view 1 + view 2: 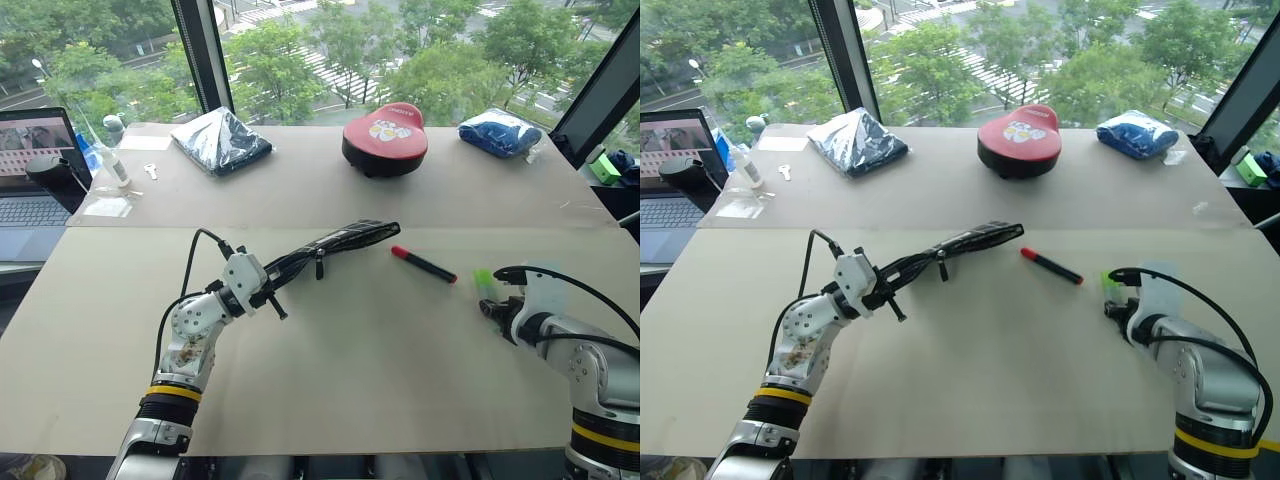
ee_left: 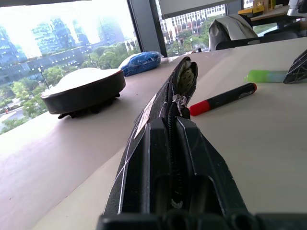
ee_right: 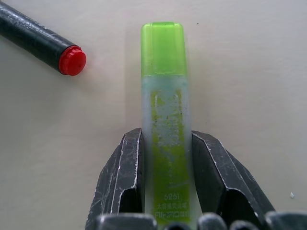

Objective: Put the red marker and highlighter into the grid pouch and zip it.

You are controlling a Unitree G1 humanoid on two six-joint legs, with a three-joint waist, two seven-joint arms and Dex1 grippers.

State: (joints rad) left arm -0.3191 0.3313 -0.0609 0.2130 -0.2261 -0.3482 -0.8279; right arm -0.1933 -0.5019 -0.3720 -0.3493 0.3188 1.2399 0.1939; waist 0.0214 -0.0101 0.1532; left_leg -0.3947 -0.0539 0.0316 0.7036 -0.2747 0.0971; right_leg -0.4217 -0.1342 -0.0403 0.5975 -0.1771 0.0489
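My left gripper (image 1: 264, 283) is shut on one end of the grid pouch (image 1: 342, 239) and holds it off the table. The pouch's unzipped mouth (image 2: 185, 75) gapes toward the red marker (image 1: 423, 264), which lies on the table just right of it, red cap nearest the pouch. The light green highlighter (image 3: 165, 96) lies further right, parallel to my right gripper's fingers. My right gripper (image 3: 166, 136) is shut on it, a black finger (image 3: 125, 167) pressed on each side of its barrel. The marker's red end (image 3: 72, 60) lies close beside the highlighter's cap.
On the far table half sit a red rounded case (image 1: 385, 140), a dark bagged bundle (image 1: 220, 140) and a blue bagged bundle (image 1: 500, 131). A laptop (image 1: 30, 185), a small bottle (image 1: 113, 160) and a key (image 1: 150, 171) are at the far left.
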